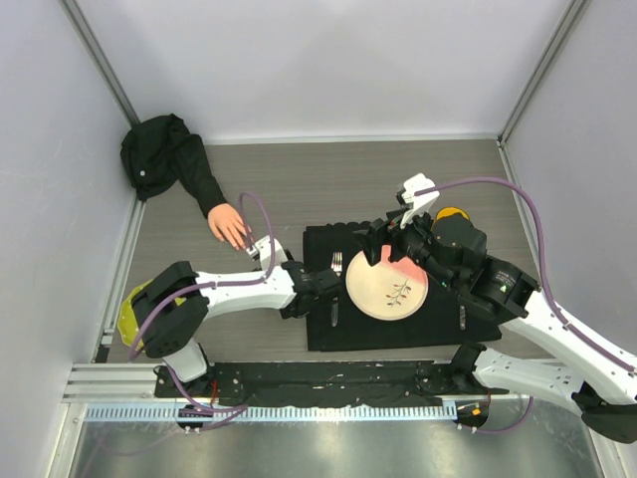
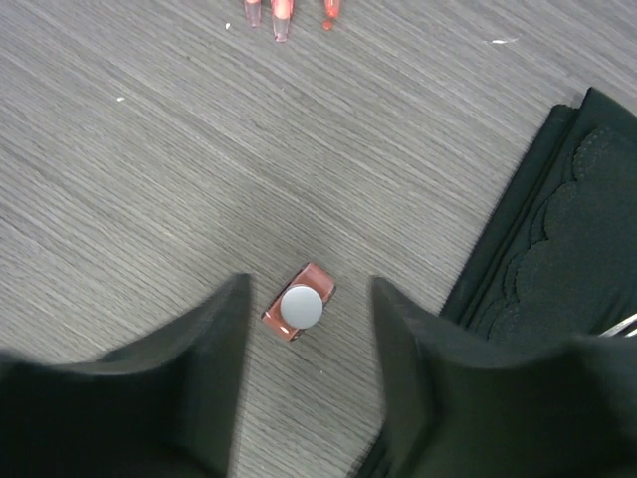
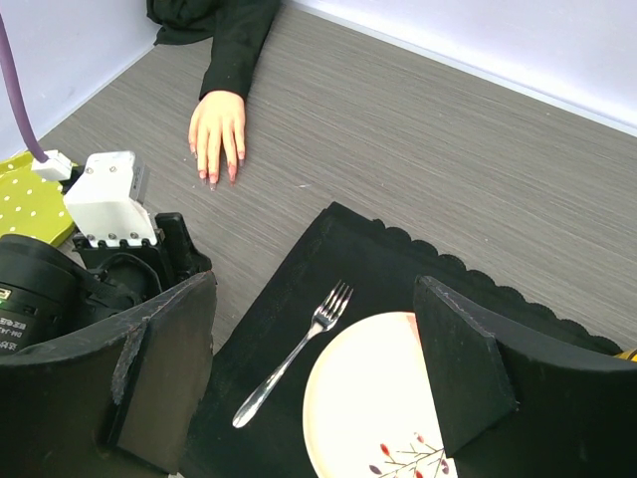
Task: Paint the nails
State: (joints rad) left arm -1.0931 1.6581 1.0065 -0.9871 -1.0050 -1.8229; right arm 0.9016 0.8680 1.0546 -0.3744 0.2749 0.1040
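At the left gripper (image 2: 309, 282): parted, gripping nothing, straddling without touching a small reddish glass polish bottle (image 2: 301, 309) with a round white cap. Standing upright on the grey wood-grain table (image 2: 149, 179), just left of the black scallop-edged placemat (image 2: 567, 229). Beyond the bottle, farther from the placemat: three glossy pinkish-red nails (image 2: 282, 15) at the top edge of the left wrist view. Belonging to a pale pink mannequin hand (image 1: 229, 224), lying flat on the table to the far left of the placemat, fingertips toward the gripper. Behind that, a black fabric sleeve (image 1: 199, 174), running away from the placemat to the far-left corner.

At the right gripper (image 3: 317, 282): spread wide, holding nothing, poised above the placemat over a round cream plate (image 3: 368, 418) with a sprig motif. On the placemat, just left of the plate, a silver metal fork (image 3: 294, 349), tines pointing away from the arm bases.
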